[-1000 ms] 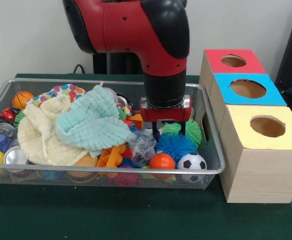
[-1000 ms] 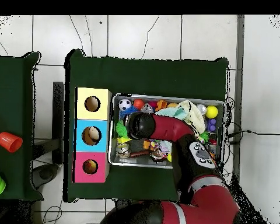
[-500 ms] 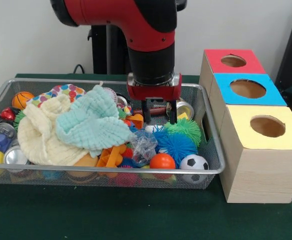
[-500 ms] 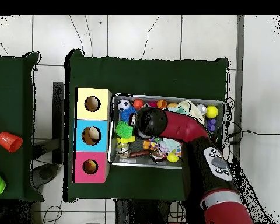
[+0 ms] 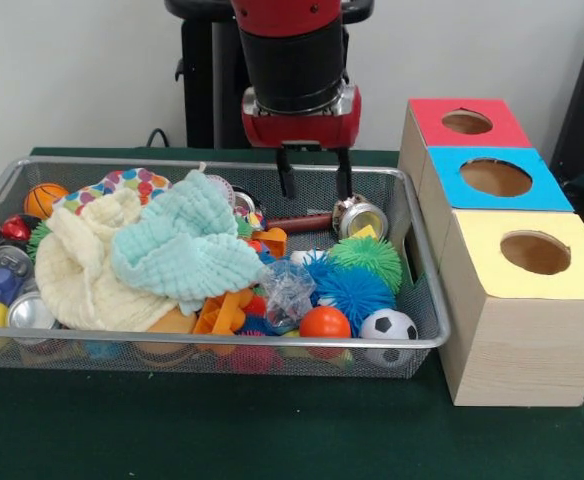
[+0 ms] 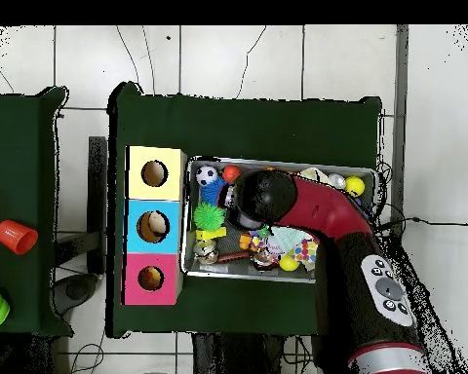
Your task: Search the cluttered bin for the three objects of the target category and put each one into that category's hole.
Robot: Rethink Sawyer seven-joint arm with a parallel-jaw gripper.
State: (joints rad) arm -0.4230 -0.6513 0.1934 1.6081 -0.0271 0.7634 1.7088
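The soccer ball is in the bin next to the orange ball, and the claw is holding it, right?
Not quite. In the front view the soccer ball does sit beside the orange ball, but the gripper hangs open and empty above the bin.

We see that the tool (image 5: 313,173) has risen from among the spiky balls (image 5: 354,277) to hang empty and spread above the bin (image 5: 424,300), uncovering a silver tin (image 5: 361,218) beneath it, while the arm (image 6: 321,209) has shifted only slightly sideways.
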